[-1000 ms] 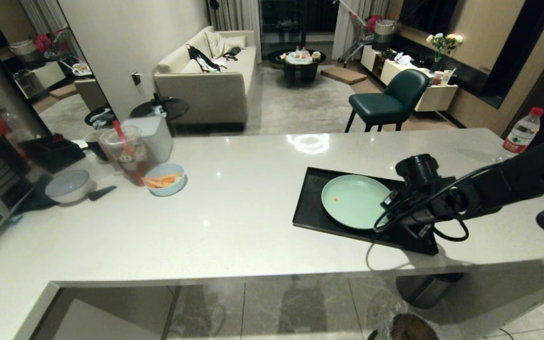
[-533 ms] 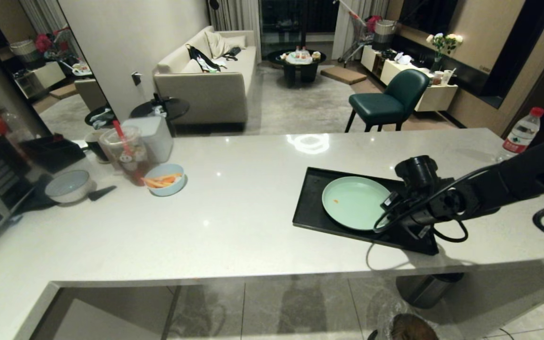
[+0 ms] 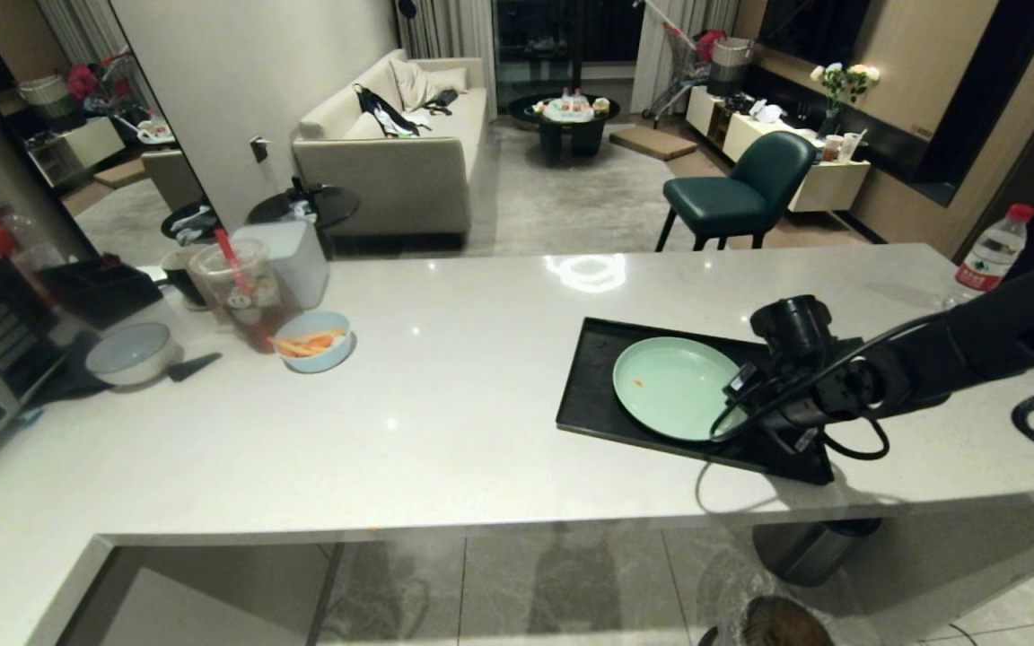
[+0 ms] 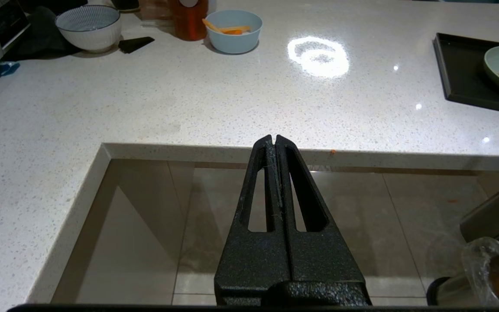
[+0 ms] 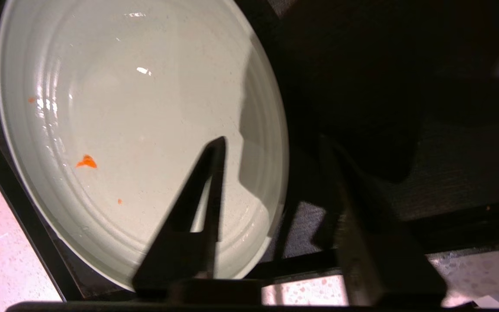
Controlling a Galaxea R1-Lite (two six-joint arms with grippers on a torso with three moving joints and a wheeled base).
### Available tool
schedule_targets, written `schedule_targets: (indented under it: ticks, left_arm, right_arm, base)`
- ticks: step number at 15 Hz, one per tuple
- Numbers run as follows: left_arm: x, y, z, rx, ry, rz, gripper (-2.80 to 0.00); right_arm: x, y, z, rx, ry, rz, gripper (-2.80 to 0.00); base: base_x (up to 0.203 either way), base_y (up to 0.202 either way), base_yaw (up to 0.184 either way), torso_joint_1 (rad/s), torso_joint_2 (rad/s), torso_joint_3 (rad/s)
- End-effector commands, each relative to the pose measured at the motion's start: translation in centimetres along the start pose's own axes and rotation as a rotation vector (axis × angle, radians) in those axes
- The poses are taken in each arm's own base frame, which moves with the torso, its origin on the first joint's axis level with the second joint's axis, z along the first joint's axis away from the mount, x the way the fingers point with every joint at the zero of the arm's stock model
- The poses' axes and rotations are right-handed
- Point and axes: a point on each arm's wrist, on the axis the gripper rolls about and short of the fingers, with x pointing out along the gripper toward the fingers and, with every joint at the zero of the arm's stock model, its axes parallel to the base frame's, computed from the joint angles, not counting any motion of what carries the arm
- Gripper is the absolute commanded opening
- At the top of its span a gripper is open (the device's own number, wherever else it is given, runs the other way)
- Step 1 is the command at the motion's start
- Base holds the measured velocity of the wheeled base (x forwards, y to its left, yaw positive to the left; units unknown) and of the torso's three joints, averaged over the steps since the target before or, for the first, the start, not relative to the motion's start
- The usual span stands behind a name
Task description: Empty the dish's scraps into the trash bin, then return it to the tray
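**Plate released onto the tray**

Note the change: the right gripper (image 5: 271, 147), clamped on the plate rim a second ago, has now parted its fingers. In the right wrist view one finger stands over the plate (image 5: 115, 112) and the other outside its rim, with the rim in the gap between them. Treat the plate as let go. It lies flat on the tray (image 3: 607, 413), near the tray's middle, at the near right of the bench (image 3: 445, 422).

Judge the task as nearly complete: the plate carries only a small orange crumb (image 5: 86, 162) and a few specks, so the emptying looks done. Only withdrawing the arm seems left.

The left gripper (image 4: 275, 141) is pressed shut and hangs idle off the bench edge.

Limits of view:
- The head view hides the right fingertips behind the wrist housing.
- The lined bin (image 3: 773, 621) is cut off at the frame's bottom edge; its contents cannot be made out.
- Whether either finger touches the plate cannot be told.
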Motion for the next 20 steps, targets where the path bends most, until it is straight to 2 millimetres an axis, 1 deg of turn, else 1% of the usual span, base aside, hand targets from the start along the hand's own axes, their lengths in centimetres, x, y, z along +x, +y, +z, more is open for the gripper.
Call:
schedule_targets:
  ticks: [1,5,8,10,14,18,20]
  left_arm:
    - [0.0,0.0,0.0,-0.001,0.001,0.0,-2.8]
    - [0.0,0.0,0.0,-0.001,0.001,0.0,-2.8]
    - [0.0,0.0,0.0,-0.001,0.001,0.001,-2.8]
    - [0.0,0.0,0.0,-0.001,0.001,0.001,-2.8]
    - [0.0,0.0,0.0,-0.001,0.001,0.001,-2.8]
    - [0.0,0.0,0.0,-0.001,0.001,0.001,-2.8]
    - [0.0,0.0,0.0,-0.001,0.001,0.001,-2.8]
  right_arm:
    - [-0.2,0.0,0.1,0.005,-0.01,-0.004,0.0]
    - [-0.9,0.1,0.3,-0.003,-0.019,0.0,0.0]
    - [-2.1,0.4,0.7,-0.006,-0.029,0.015,0.0]
    - [-2.8,0.2,0.7,-0.009,-0.033,0.008,0.0]
    - [-4.9,-0.8,0.5,-0.092,-0.051,-0.008,0.0]
    - [-7.8,-0.7,1.0,-0.119,-0.091,0.029,0.0]
    - [-9.0,-1.5,0.7,-0.194,-0.099,0.024,0.0]
  base:
    - [0.0,0.0,0.0,0.0,0.0,0.0]
    - [0.0,0.0,0.0,0.0,0.0,0.0]
    - [0.0,0.0,0.0,0.0,0.0,0.0]
    - [0.0,0.0,0.0,0.0,0.0,0.0]
    - [0.0,0.0,0.0,0.0,0.0,0.0]
    - [0.0,0.0,0.0,0.0,0.0,0.0]
    - [0.0,0.0,0.0,0.0,0.0,0.0]
